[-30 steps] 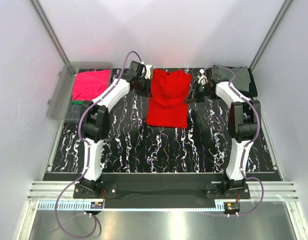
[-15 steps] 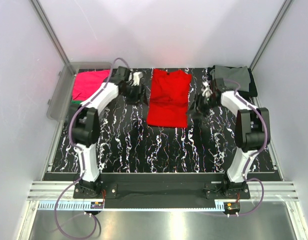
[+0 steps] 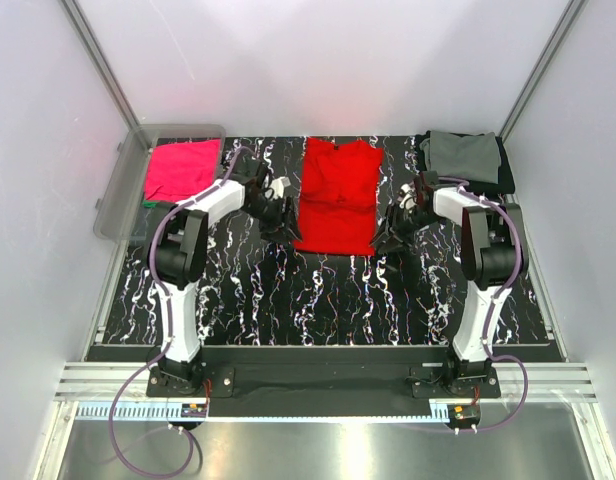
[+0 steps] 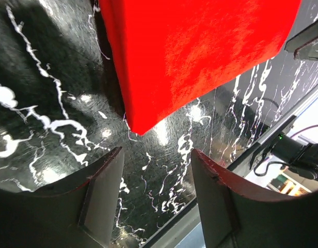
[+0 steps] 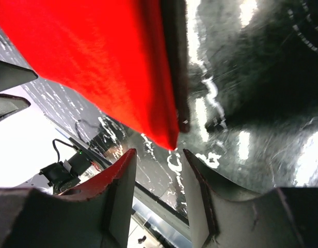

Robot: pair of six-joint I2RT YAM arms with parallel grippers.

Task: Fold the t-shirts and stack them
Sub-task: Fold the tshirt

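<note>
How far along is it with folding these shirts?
Looks done: grey shirt folded atop black shirt. In hand: red shirt, sleeves tucked in, left claw and right claw open at its near corners. Left, likely: finishing it, plus pink and green shirts in the bin.

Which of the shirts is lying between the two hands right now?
The bright red t-shirt, mid-table; the pink one sits far left, the grey one far right.
</note>
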